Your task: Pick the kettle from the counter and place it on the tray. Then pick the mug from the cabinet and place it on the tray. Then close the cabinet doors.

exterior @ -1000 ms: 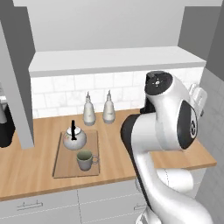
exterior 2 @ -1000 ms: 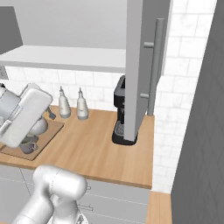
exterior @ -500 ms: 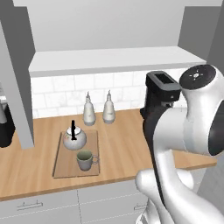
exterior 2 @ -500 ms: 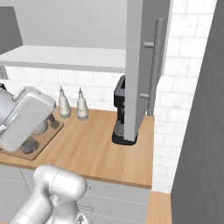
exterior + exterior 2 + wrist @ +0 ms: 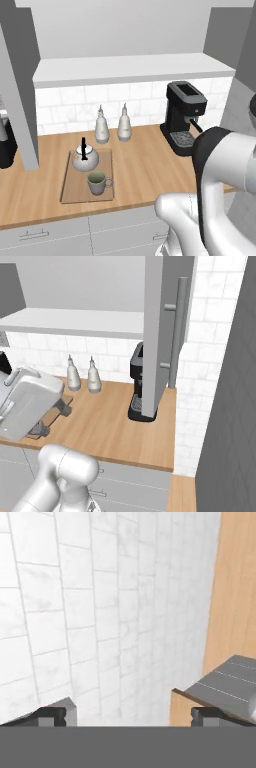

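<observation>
Kettle (image 5: 85, 157) and mug (image 5: 98, 182) both sit on tray (image 5: 71, 189), on the table (image 5: 145, 172). Remaining step, by my reading: shutting the cabinet doors. Right door (image 5: 160, 331) stands open over the coffee machine (image 5: 184, 117). Hand (image 5: 127, 716) spread wide, empty, facing tiled wall. Approach the door's outer face squarely; push flat, avoid snagging its bar handle (image 5: 177, 331).

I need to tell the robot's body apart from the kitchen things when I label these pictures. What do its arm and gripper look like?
The arm is made of thick, rounded, glossy white segments with dark, near-black bands at the joints; the right base view shows another smooth white link. No cables are visible, but the dark joints carry small white markings. The gripper has two small dark, blocky finger tips with grey faces.
</observation>
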